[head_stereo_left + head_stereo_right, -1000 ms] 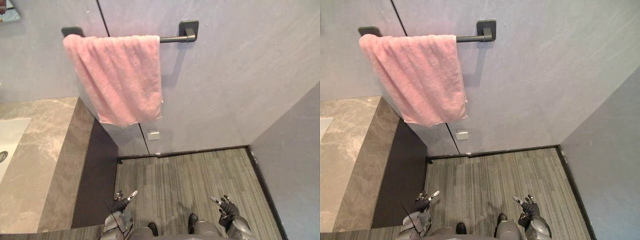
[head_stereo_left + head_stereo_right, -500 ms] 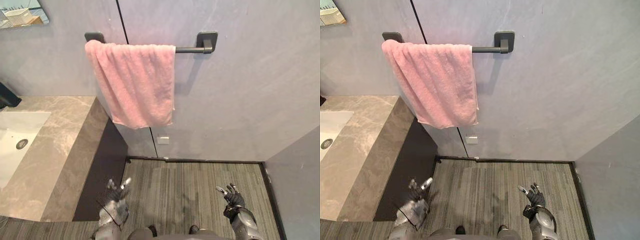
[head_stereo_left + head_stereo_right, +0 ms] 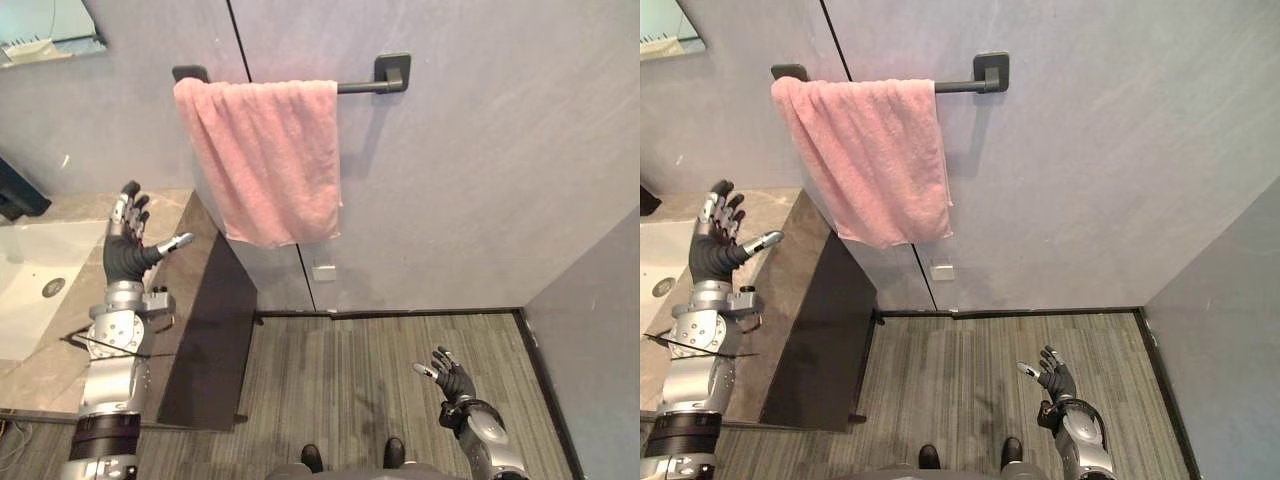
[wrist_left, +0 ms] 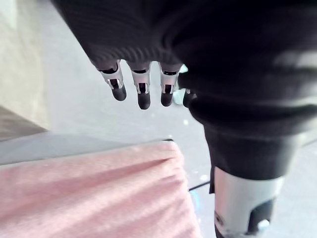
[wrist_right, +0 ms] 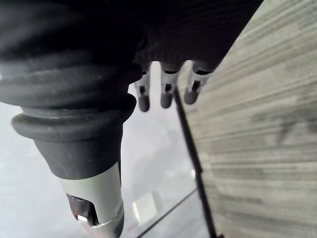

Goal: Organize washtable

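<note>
A pink towel [image 3: 268,160] hangs folded over a dark wall bar [image 3: 365,84]; the left wrist view also catches the pink towel [image 4: 94,193]. To its left runs the marble washtable [image 3: 165,235] with a white sink [image 3: 30,285]. My left hand [image 3: 128,255] is raised above the counter's right end, fingers straight and spread, holding nothing, a short way left of the towel. My right hand [image 3: 452,383] hangs low over the floor at the lower right, open and empty.
A grey wall [image 3: 480,170] stands straight ahead, with a small white socket plate [image 3: 323,271] near the floor. Striped grey flooring [image 3: 350,380] lies below. A dark panel [image 3: 205,340] closes the counter's side. A mirror corner [image 3: 45,25] shows at the upper left.
My left hand has risen from low near the floor to above the counter's end, beside the towel. The right hand stayed low. The camera has shifted a little.
</note>
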Robot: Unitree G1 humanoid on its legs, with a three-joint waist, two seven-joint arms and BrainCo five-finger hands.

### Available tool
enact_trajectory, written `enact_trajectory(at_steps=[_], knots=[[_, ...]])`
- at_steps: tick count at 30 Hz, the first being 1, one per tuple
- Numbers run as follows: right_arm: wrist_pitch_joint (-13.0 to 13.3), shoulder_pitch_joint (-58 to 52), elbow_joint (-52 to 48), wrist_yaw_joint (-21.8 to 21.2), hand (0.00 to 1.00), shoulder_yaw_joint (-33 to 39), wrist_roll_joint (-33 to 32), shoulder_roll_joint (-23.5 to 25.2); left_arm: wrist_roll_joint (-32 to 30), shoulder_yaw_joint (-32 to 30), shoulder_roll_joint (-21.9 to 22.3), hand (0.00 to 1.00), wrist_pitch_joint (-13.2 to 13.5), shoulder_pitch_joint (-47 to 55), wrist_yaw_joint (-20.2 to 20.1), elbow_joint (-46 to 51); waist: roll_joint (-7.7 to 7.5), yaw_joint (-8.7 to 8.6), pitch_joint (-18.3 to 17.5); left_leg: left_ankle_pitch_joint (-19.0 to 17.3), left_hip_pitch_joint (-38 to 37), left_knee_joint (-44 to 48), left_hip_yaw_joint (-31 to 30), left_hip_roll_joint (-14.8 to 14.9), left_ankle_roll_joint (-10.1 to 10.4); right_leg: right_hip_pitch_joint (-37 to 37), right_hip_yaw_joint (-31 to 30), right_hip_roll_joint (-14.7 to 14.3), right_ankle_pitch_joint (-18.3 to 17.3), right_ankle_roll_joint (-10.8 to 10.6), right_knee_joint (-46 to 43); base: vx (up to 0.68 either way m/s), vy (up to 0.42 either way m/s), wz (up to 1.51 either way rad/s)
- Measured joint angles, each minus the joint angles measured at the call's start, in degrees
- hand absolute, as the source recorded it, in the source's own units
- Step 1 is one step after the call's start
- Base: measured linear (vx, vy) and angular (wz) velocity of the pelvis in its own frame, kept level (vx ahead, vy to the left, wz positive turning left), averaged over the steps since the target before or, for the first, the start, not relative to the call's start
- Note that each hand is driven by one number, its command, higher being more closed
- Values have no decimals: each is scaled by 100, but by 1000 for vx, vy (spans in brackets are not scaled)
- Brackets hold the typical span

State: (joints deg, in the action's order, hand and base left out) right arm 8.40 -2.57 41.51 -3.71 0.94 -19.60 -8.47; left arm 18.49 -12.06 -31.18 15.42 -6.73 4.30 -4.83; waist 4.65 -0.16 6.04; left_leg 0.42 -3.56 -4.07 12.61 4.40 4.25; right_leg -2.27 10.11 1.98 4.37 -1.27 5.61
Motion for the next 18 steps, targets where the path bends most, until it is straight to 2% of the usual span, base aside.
enact_trajectory(at_steps=[3,8,15,18], knots=[[-1,-74,-6,-22,0,-155,7,-60,59,4,-376,0,81,-409,-54,-43,-11,-55,-16,15,35,-16,11,31,10,55,-16,-37,1,0,1,9,-15,-3],[-4,-196,-12,-34,0,-152,-194,-49,113,13,-761,0,132,-1276,-27,-841,-64,-82,-38,110,85,-116,38,63,-2,175,-72,-96,41,55,1,49,-12,-7],[12,-369,-423,-35,0,-251,-196,-58,111,167,-1034,0,114,-2457,340,-1701,-144,-131,-36,111,229,-100,177,61,-2,377,-225,-100,64,89,1,29,10,-10],[12,-393,-476,-37,0,-389,-155,-65,112,328,-1088,0,107,-2782,369,-2054,-213,-186,-14,111,331,-61,183,63,-3,466,-249,-108,92,128,1,-14,2,-3]])
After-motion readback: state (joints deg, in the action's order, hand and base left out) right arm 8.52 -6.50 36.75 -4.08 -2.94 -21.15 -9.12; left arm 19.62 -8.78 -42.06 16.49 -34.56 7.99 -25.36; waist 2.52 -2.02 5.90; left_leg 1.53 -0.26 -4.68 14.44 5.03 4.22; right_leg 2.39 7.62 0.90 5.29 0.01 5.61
